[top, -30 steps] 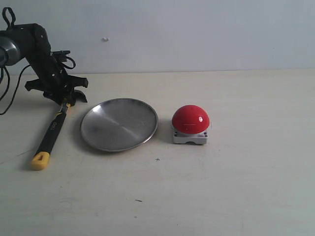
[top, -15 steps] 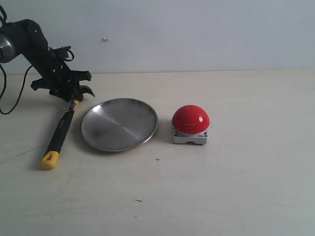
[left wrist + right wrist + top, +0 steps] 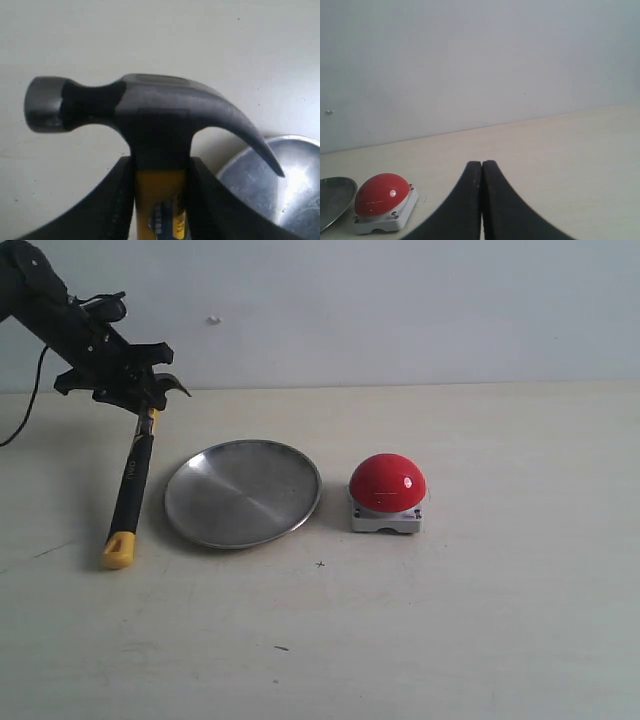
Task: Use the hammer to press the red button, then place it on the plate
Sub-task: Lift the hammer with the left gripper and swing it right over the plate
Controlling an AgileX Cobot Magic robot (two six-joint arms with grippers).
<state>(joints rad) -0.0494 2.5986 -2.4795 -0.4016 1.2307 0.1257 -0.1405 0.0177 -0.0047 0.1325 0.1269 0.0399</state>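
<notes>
**K:** Which step is in hand?

**M:** The first one, by my reading: bringing the tool to the target. The left gripper (image 3: 160, 202) has its jaws clamped on the neck of the small claw hammer (image 3: 131, 485) (dark metal head, black handle, yellow end), just under the head. The hammer hangs tilted, head up at the gripper and yellow end low by the pale table (image 3: 480, 620). I cannot tell whether that end touches the table.

**K:** Where does it sit relative to the rest?

**M:** It is on the left of the exterior view, just beside the round shallow silver metal plate (image 3: 243, 492). The plate lies between it and the glossy red dome button on its square grey base (image 3: 387, 483). The hammer and the red button are well apart, and nothing lies on the plate.

**K:** And the right arm?

**M:** The right gripper (image 3: 481, 200) has its jaws closed together with nothing between them.

**K:** What does the next move call for?

**M:** In my judgement:
- Lift the hammer and carry it over the plate without clipping the rim.
- Set the head above the crown of the dome and push straight down. An off-centre touch could slide off the curved gloss.
- Mind the long handle, which trails below the grip.

**K:** Count?

**M:** One hammer, one red button, one plate, and two grippers, one loaded and one empty.
</notes>
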